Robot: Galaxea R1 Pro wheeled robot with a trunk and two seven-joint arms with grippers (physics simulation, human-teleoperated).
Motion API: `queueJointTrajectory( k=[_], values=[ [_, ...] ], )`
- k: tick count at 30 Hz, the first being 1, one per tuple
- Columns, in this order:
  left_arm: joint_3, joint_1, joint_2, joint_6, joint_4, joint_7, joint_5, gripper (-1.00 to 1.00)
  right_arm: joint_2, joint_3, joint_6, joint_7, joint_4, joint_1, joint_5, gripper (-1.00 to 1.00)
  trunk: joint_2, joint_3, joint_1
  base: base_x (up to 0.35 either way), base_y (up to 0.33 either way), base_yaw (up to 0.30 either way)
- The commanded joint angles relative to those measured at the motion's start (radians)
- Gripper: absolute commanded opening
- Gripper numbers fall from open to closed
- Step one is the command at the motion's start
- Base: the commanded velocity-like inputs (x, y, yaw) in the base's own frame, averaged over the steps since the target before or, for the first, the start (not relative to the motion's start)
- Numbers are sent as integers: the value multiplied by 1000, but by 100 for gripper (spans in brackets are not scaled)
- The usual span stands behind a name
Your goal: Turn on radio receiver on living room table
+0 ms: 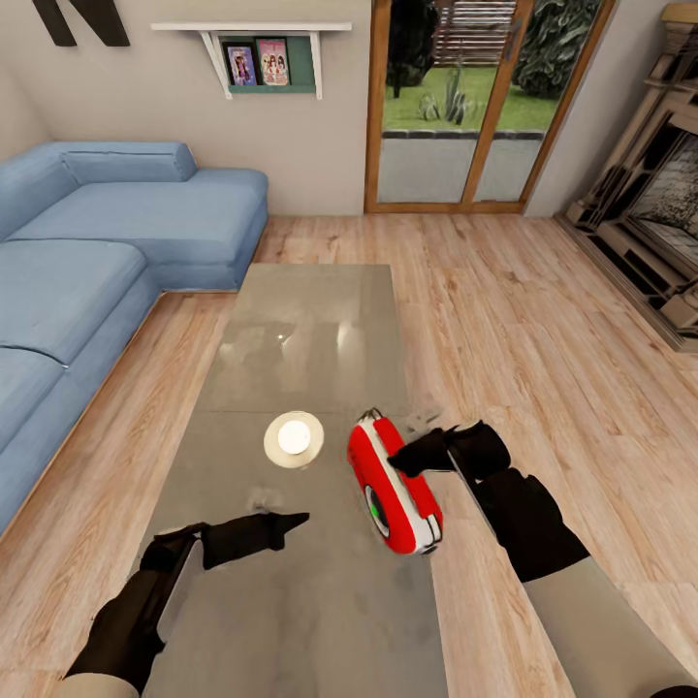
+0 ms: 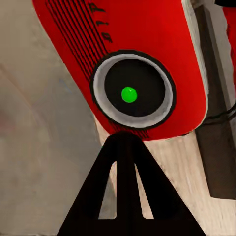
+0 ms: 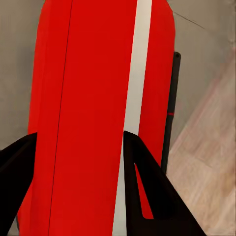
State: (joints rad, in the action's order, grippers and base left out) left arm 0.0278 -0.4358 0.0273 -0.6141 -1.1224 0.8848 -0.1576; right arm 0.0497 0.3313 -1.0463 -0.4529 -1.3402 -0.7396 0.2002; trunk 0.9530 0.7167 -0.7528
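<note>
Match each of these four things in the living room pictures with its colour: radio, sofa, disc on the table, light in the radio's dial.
Things:
1. radio
2. sofa
3. disc
4. dial light

Colours:
A. green
B. cream
C. red with a white band
D. blue

Pairs: 1-C, 2-D, 3-B, 4-A

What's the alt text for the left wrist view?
Red radio receiver seen close, its round black dial showing a lit green dot, held up by the right gripper over the edge of the glossy grey table. The shut left gripper points at the dial from just short of it.
</note>
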Motion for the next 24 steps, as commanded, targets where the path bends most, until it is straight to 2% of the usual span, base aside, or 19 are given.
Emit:
queueJointTrajectory(
  k=[1,2,3,5,9,16,17,20,21,24],
  values=[
    [9,0,8,0,0,1,-1,-100,0,0,-1,20,-1,0,11,-100,0,0,0,0,0,0],
    [19,0,17,0,0,4,-1,-100,0,0,-1,40,-3,0,12,-100,0,0,0,0,0,0],
    [45,0,39,0,0,34,-3,-100,-1,0,-1,85,-4,0,12,-100,0,0,0,0,0,0],
    [102,1,74,4,4,145,-1,-100,-3,1,-1,167,-5,0,13,-100,0,0,0,0,0,0],
    [129,1,83,5,7,179,1,-100,-4,2,-1,204,-12,0,13,-100,0,0,0,0,0,0],
    [135,0,85,5,15,175,1,-100,-6,4,-1,205,-17,0,13,-100,0,0,0,0,0,0],
    [135,1,86,5,16,174,1,-100,-12,5,-1,204,-17,0,13,-100,0,0,0,0,0,0],
    [178,1,96,5,27,171,3,-100,-80,10,-1,204,-13,0,11,-100,0,0,0,0,0,0],
    [185,1,97,5,31,171,3,-100,-90,10,-1,204,-12,0,10,-100,0,0,0,0,0,0],
    [220,0,110,5,48,173,4,-100,-142,11,-1,206,-2,0,8,-100,0,0,0,0,0,0]
  ],
)
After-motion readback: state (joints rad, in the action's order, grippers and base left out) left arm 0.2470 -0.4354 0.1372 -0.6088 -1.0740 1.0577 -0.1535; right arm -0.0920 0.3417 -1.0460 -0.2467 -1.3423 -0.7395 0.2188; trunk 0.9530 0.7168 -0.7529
